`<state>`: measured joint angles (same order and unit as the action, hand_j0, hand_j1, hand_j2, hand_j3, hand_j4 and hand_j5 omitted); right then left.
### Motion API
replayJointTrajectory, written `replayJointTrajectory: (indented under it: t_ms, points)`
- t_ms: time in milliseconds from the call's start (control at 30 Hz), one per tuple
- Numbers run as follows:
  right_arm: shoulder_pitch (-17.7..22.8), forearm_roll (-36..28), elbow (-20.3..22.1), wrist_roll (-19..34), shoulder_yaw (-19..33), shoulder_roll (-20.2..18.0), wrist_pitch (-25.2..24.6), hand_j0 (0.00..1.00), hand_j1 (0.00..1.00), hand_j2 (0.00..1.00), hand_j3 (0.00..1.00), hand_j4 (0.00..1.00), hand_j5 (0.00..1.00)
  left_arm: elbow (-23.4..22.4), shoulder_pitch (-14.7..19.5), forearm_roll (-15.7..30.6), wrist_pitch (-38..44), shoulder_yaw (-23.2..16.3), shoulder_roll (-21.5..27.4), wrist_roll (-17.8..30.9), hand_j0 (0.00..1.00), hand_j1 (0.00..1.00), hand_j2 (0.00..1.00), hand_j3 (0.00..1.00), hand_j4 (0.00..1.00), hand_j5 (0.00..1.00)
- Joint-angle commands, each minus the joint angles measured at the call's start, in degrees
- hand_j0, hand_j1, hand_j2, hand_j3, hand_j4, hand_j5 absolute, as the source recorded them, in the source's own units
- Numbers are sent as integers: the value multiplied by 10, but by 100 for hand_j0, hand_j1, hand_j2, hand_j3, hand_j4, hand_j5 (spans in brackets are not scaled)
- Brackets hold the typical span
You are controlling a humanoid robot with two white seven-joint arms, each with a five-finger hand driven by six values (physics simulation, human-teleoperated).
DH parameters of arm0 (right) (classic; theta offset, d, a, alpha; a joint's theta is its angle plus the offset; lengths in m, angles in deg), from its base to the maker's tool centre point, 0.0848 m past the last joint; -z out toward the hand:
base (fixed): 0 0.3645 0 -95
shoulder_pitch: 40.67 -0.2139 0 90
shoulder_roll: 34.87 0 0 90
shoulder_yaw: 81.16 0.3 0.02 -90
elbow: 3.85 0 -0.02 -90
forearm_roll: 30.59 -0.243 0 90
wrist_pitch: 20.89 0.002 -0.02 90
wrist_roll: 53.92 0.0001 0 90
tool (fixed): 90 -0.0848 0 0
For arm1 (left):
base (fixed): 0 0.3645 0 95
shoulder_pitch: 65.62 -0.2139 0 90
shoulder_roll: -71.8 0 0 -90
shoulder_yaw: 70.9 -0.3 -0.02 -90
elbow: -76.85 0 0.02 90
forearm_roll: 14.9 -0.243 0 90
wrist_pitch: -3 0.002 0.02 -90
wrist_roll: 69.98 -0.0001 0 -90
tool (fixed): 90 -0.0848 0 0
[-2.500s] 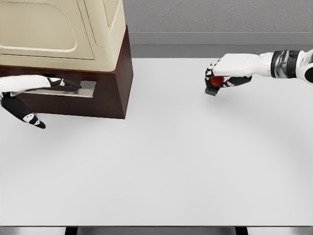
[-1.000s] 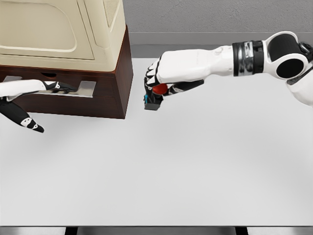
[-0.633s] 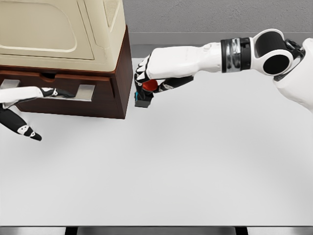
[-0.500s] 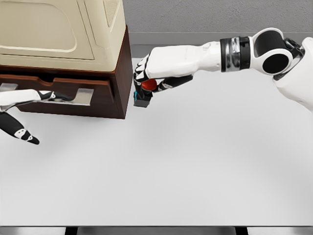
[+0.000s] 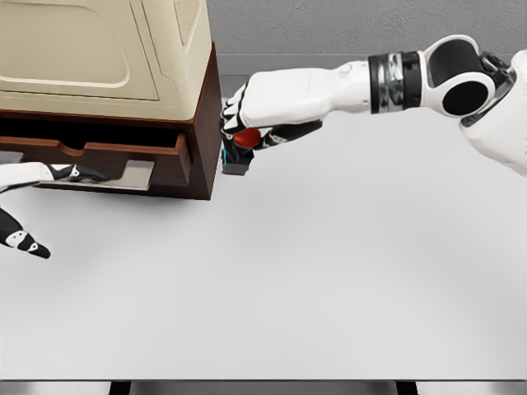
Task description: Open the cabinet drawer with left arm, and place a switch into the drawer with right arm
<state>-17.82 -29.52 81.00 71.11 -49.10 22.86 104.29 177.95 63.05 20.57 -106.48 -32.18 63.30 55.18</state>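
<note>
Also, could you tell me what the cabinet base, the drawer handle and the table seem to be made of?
Cabinet base: looks like dark polished wood, reddish brown with a faint sheen, though this is a render. Drawer handle: apparently brushed metal, pale grey and reflective. Table: a plain white matte surface, material unclear, possibly laminate.

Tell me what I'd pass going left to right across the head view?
Left hand → drawer → switch in the right hand → bare table.
</note>
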Motion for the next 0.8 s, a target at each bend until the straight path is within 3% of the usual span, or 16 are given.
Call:
replayJointTrajectory:
  t_ms: [0, 433, 767]
  points:
    - [-1, -4, 0, 0, -4, -1, -2, 43, 43, 43, 43, 43, 43, -1, 0, -15, 1, -1, 8, -2, 100, 100, 100, 100, 100, 100]
    - [-13, -5, 0, 0, -1, 14, -2, 44, 44, 44, 44, 44, 44, -1, -8, -1, -1, -1, 38, -2, 100, 100, 100, 100, 100, 100]
    - [-34, -5, -4, 0, -3, 71, -2, 44, 44, 44, 44, 44, 44, 0, -16, -1, -2, -1, 50, -2, 100, 100, 100, 100, 100, 100]
